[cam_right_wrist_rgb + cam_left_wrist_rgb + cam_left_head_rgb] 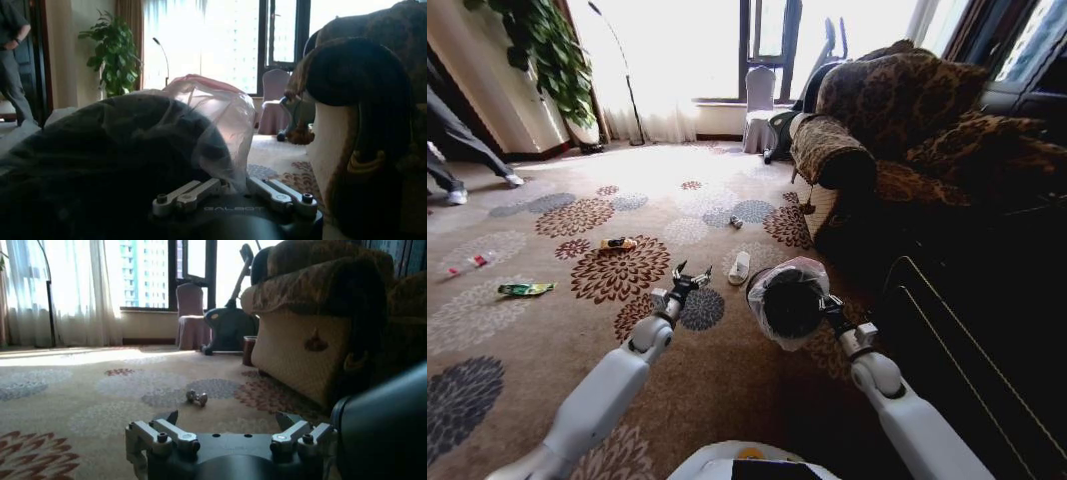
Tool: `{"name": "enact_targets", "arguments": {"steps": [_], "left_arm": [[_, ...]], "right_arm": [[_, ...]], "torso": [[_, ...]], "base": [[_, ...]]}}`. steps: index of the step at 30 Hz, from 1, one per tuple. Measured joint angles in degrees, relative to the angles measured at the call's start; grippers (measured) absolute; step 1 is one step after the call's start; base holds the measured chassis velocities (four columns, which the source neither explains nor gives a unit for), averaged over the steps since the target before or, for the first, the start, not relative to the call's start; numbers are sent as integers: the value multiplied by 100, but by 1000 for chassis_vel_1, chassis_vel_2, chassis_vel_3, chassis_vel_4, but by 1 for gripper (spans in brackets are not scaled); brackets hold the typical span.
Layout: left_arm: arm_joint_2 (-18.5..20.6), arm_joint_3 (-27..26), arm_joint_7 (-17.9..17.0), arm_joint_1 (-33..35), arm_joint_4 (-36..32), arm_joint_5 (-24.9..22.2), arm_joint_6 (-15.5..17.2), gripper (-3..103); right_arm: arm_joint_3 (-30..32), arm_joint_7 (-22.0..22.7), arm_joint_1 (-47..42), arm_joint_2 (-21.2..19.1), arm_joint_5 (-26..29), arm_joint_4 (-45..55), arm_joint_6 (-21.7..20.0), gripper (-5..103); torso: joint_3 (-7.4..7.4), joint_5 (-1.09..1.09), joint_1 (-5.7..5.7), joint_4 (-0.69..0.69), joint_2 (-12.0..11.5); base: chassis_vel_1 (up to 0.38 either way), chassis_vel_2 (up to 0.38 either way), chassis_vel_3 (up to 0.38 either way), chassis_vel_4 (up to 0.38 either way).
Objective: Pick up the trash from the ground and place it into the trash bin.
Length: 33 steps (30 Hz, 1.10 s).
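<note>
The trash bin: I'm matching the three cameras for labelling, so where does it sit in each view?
Head view: the trash bin sits at lower centre, at the right gripper.
Left wrist view: its dark wall bulges in at one edge.
Right wrist view: its bagged rim looms just past the gripper.
Shared landmark: the patterned sofa arm.

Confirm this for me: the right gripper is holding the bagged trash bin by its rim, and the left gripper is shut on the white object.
Not quite. The left gripper is open and holds nothing; the white object lies on the carpet beside it, as the head view shows. The rest stands: the right gripper is at the rim of the bag-lined trash bin, holding it.
</note>
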Motion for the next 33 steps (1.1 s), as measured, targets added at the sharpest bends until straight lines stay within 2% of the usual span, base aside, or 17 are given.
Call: {"name": "enact_targets", "arguments": {"steps": [3, 5, 10, 19, 33], "left_arm": [[-151, 101, 28, -49, 310, 253, -76, 99], [-398, 195, -34, -185, 614, 340, -4, 99], [-645, 268, -114, -314, 1025, 497, 36, 99], [-778, 273, -153, -428, 1494, 530, 13, 99], [-846, 318, -22, -676, 2018, 192, 73, 99]], "right_arm": [[64, 2, -91, -37, 10, 115, 0, 0], [113, 2, -171, -75, 21, 243, 0, 0], [135, 1, -276, -128, 51, 416, 0, 0], [104, 0, -311, -155, 71, 498, 15, 0], [-157, 0, -179, -134, 69, 418, 25, 0]], "torso": [[1, 2, 0, 1, 0], [0, 2, 0, -3, 0], [0, 2, 0, -2, 0], [1, 0, 0, 0, 0], [1, 1, 0, 0, 0]], "base": [[0, 0, 0, 0], [-14, 14, 17, -26], [-57, 48, 52, -53], [-125, 126, 127, -129], [-157, 160, 164, -165]]}}
